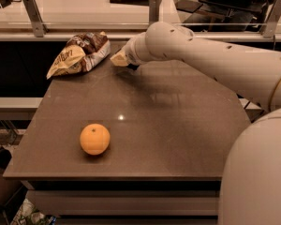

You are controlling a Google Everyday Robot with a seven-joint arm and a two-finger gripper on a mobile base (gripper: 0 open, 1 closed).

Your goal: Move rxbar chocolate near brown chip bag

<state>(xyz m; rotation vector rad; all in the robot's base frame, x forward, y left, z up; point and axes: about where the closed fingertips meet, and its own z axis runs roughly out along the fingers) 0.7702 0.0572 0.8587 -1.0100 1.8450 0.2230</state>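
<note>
The brown chip bag (79, 54) lies at the far left corner of the dark table (178, 125). My arm reaches in from the right across the far side of the table. My gripper (120, 60) is low over the tabletop, just right of the bag's right end. The rxbar chocolate does not show; it is hidden or out of view.
An orange (94, 138) sits on the table's near left part. A light counter with metal posts (33, 16) runs behind the table. My white base (257, 172) fills the lower right corner. A drop lies past the table's left and front edges.
</note>
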